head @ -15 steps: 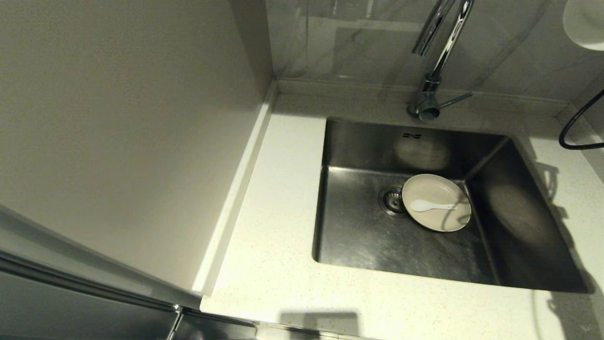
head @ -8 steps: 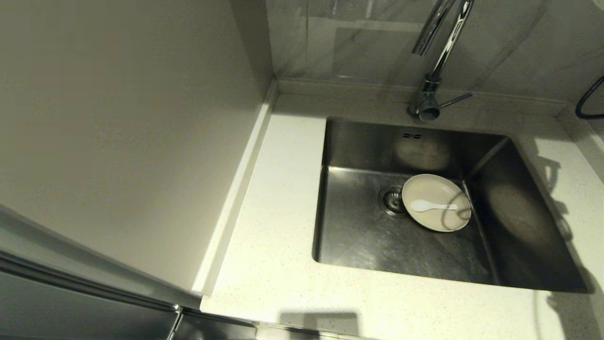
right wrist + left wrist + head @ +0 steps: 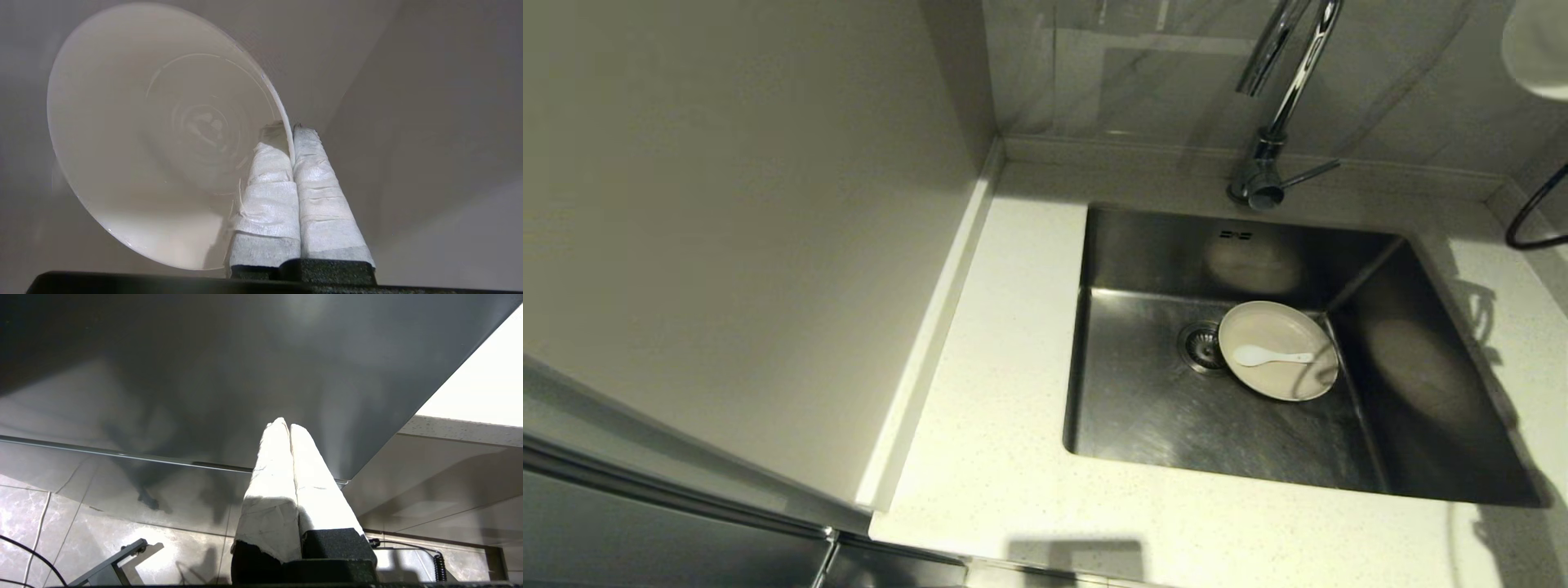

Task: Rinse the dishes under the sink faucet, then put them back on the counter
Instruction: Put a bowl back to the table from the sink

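Observation:
The cream plate [image 3: 1278, 349] lies on the floor of the sink [image 3: 1143, 408], right of the drain, with the white spoon [image 3: 1270, 356] on it. My right gripper [image 3: 291, 127] is shut on the rim of the small white bowl [image 3: 135, 139], one finger inside and one outside. In the head view only the bowl's edge [image 3: 1535, 45] shows at the top right corner, right of the faucet [image 3: 1278, 98]. My left gripper [image 3: 285, 424] is shut and empty, low beside the cabinet front.
The counter [image 3: 1005, 392] surrounds the basin, with a wide strip on the left and front. A beige wall panel [image 3: 727, 229] rises on the left. A black cable [image 3: 1531, 216] loops at the right edge. The faucet's side lever [image 3: 1311, 172] points right.
The bowl's edge left the head view's top right corner half a second ago and is back now. The black cable at the right shifted up, then down. Plate and spoon have not moved.

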